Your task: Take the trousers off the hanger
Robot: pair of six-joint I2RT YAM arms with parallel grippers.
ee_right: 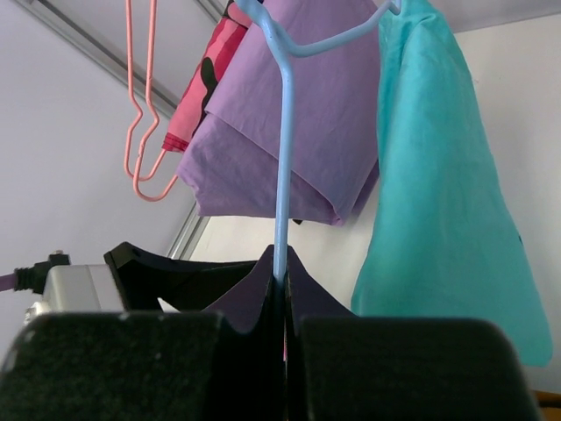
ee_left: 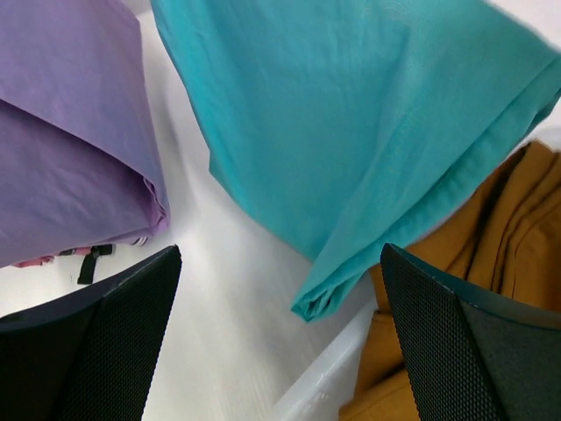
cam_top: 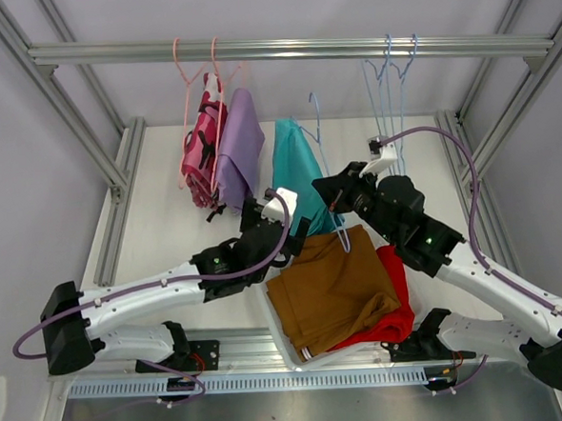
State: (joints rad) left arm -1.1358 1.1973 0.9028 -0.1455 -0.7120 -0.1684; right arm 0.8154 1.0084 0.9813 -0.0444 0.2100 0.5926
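White tabletop [cam_top: 159,242], aluminium frame [cam_top: 290,50]; left gripper [ee_left: 280,263] wide, right gripper [ee_right: 282,272] tight on blue hanger [ee_right: 283,158]

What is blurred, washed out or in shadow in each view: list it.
Top external: even light, sharp throughout. Left wrist: white table washed out; teal trousers sharp; left fingers dark against it. Right wrist: right end effector blurred and dark, blue hanger sharp.

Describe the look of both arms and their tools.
The left arm and right arm have white links, black joints and a small green light each. A purple cable runs along each. The left tool and right tool are black; the left's fingers have fine mesh-textured faces.
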